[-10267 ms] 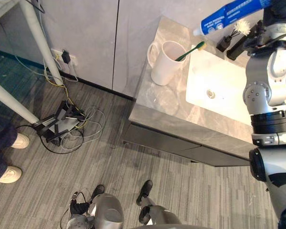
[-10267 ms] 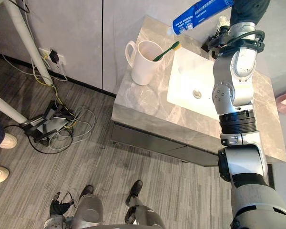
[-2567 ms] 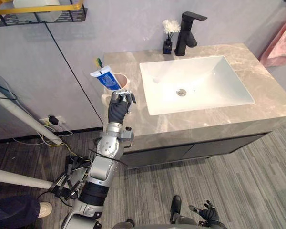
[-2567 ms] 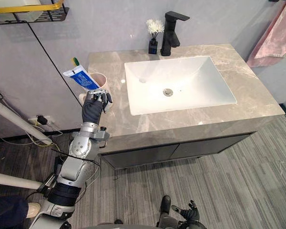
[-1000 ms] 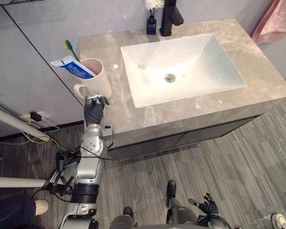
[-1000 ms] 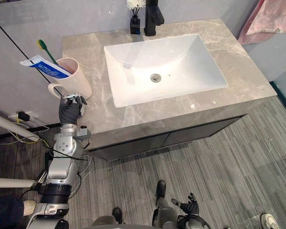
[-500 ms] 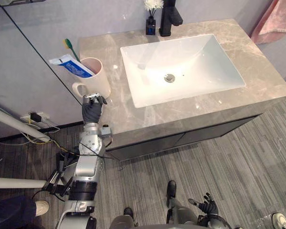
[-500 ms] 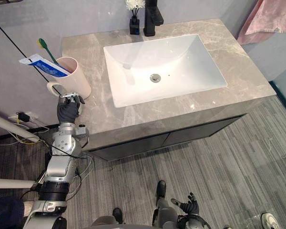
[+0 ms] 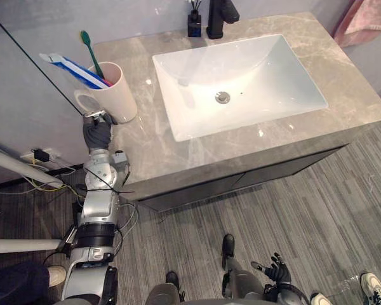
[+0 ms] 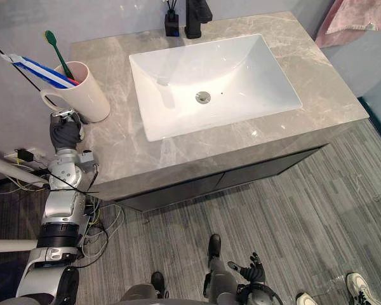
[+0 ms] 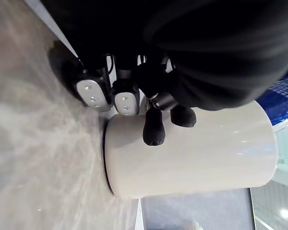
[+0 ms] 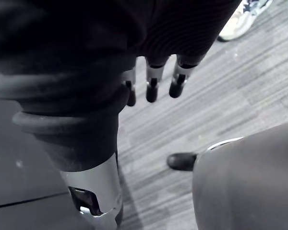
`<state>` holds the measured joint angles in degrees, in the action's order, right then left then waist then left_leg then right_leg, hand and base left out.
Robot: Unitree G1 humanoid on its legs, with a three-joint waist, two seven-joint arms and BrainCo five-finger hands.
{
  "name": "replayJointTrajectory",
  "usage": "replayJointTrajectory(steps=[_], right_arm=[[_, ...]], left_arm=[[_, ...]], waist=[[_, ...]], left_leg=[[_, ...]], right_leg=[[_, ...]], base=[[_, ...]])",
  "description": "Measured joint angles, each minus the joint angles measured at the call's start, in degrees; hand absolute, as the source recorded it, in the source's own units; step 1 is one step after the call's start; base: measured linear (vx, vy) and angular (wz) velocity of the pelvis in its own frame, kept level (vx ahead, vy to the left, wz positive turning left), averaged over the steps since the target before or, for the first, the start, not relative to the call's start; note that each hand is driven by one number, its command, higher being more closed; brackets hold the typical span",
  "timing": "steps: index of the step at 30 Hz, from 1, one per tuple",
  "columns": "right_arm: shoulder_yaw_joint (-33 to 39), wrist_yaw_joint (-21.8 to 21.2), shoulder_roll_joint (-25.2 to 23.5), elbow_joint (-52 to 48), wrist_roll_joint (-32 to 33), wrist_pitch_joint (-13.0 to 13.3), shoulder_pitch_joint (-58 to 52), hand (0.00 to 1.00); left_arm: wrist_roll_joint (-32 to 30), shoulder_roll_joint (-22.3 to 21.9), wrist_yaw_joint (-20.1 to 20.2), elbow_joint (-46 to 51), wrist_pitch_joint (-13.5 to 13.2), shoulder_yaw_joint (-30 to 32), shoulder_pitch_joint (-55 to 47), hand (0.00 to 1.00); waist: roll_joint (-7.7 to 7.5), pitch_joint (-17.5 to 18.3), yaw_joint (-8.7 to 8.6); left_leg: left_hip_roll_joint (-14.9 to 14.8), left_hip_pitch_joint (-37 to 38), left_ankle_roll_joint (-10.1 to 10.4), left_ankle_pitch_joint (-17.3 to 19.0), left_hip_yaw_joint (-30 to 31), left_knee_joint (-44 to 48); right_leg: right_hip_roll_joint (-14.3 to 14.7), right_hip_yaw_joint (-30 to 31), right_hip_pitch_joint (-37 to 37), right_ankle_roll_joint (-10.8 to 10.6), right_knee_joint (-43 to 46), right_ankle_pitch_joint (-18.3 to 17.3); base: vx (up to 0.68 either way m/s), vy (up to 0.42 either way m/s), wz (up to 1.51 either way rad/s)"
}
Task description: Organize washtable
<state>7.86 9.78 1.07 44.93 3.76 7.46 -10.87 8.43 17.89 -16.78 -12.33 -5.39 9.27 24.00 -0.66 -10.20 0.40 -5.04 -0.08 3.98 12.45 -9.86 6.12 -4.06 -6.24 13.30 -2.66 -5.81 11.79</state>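
A white mug [image 9: 116,95] stands at the left end of the marble countertop [image 9: 153,147]. In it lean a green toothbrush [image 9: 87,47] and a blue toothpaste tube [image 9: 73,67]. My left hand [image 9: 98,132] is just in front of the mug, near its handle, with its fingers curled and nothing in them. The left wrist view shows the curled fingertips [image 11: 153,128] close to the mug's wall [image 11: 197,153] near its base. My right hand [image 9: 276,272] hangs low over the floor with its fingers [image 12: 152,84] straight.
A white sink basin [image 9: 267,76] fills the counter's middle, with a black faucet [image 9: 219,11] and a small dark bottle [image 9: 194,22] behind it. A pink towel [image 9: 365,16] hangs at the far right. A person's shoe [image 9: 374,289] is on the floor at lower right, a white pole [image 9: 13,166] at left.
The view has shifted. My left hand has closed and moved far up and across, towards the mug's handle. The right hand has opened and moved far down.
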Motion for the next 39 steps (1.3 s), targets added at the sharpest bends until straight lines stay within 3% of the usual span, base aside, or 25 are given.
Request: replayJointTrajectory(steps=[11,22,27,32,39], right_arm=[[-0.8,0.0,0.2,-1.4,0.1,0.4,0.0,0.0],[-0.8,0.0,0.2,-1.4,0.1,1.1,0.2,0.0],[-0.9,0.1,0.2,-1.9,0.2,1.1,0.2,0.0],[-1.0,0.1,0.2,-2.1,0.2,1.1,0.2,0.0],[-0.9,0.1,0.5,-2.1,0.2,1.1,0.2,0.0]], left_arm=[[-0.1,3.9,-0.9,-5.8,0.3,-0.2,6.0,1.0],[-0.1,3.9,-1.1,-5.6,0.5,-3.6,8.6,1.0],[-0.1,3.3,-1.1,-4.0,0.5,-4.9,10.0,1.0],[-0.1,2.5,-1.1,-4.0,0.5,-6.8,12.9,1.0],[-0.1,1.2,-1.1,-3.9,0.5,-7.0,13.4,1.0]], waist=[[-0.58,-2.0,-0.65],[-0.62,-2.2,-1.0],[-1.17,-2.8,-0.92],[-2.84,-4.1,-1.07],[-3.12,-4.3,-1.16]], left_leg=[[0.1,-0.2,0.0,0.0,-0.2,0.3],[0.2,-0.8,0.0,0.0,-0.9,0.4],[0.9,-1.9,0.0,0.0,-1.2,1.0],[1.6,-3.1,-0.8,0.5,-1.4,2.9],[1.6,-4.6,-0.9,1.3,-1.5,5.2]], right_leg=[[0.0,0.1,0.3,0.1,-0.1,0.3],[0.0,0.7,1.2,0.1,0.0,0.4],[-0.5,1.9,2.4,-0.1,0.0,1.2],[-1.2,3.0,3.1,-0.2,0.0,2.2],[-1.3,3.2,3.7,0.1,0.0,2.9]], base=[[0.0,-0.003,-0.01],[0.0,-0.001,-0.02],[-0.01,0.006,-0.08],[-0.04,0.014,-0.04],[-0.03,0.01,-0.02]])
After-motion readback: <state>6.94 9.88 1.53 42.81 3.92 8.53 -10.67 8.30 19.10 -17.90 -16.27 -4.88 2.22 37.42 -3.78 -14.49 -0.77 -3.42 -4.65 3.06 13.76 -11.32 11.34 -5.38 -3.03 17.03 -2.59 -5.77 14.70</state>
